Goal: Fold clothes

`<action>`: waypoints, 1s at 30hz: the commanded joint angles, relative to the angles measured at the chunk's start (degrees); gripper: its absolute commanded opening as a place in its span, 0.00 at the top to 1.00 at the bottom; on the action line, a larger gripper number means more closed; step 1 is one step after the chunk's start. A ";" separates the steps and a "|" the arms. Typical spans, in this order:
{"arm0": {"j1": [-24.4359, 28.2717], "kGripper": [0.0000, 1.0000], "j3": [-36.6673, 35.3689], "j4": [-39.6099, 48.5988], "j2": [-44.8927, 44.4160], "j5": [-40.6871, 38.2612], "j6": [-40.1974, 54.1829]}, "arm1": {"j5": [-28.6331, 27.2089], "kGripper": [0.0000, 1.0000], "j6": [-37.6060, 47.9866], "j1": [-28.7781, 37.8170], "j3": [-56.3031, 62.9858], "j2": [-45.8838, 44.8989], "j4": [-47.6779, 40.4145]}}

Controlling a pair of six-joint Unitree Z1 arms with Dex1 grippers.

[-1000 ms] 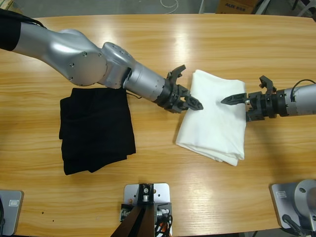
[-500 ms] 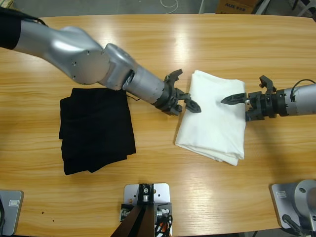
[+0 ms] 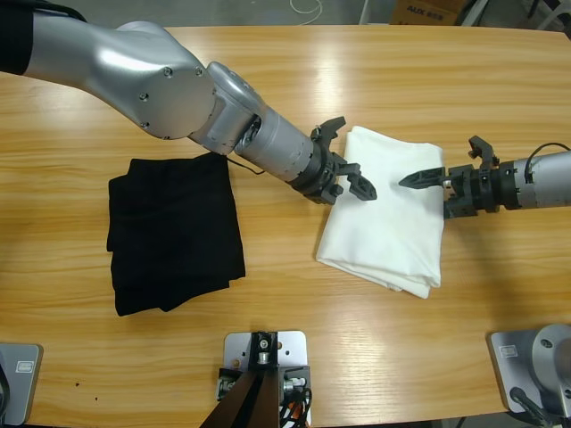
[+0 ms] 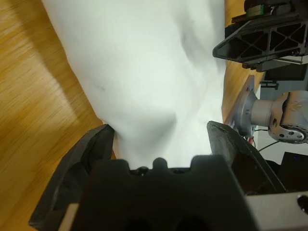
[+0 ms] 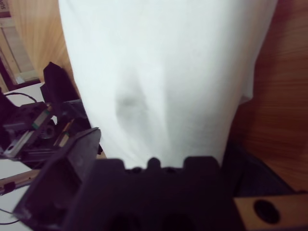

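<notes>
The clothes lie flat on the wooden table as two folded pieces. A white garment (image 3: 388, 218) sits right of centre and a black garment (image 3: 174, 232) to the left. My left gripper (image 3: 346, 160) is open, its jaws straddling the white garment's left edge; white fabric (image 4: 144, 72) fills the gap in front of the left gripper (image 4: 159, 130). My right gripper (image 3: 449, 166) stands open at the garment's right edge, one jaw lying over the cloth. White cloth (image 5: 163, 72) spreads ahead of the right gripper (image 5: 161, 139), and the left gripper (image 5: 53, 110) shows beyond it.
The left arm's large silver elbow (image 3: 152, 67) hangs over the table's upper left, above the black garment. Bare wood (image 3: 294, 294) lies between the two garments and along the front edge. A cardboard box (image 3: 426, 11) stands beyond the far edge.
My left arm has swung right, carrying its open gripper further onto the white garment's left edge. The right gripper and both garments have stayed put.
</notes>
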 commanded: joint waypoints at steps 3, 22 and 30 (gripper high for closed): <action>-1.27 0.20 -0.94 1.14 2.96 0.82 0.93 | -3.56 0.02 -0.50 0.30 2.92 7.67 -0.18; -1.43 1.00 -4.34 5.36 4.17 2.74 9.21 | -3.19 0.03 2.82 0.30 3.62 8.28 -0.34; -1.34 1.00 -4.37 5.67 4.08 2.42 9.19 | -2.68 0.34 3.31 1.62 3.62 9.81 -1.62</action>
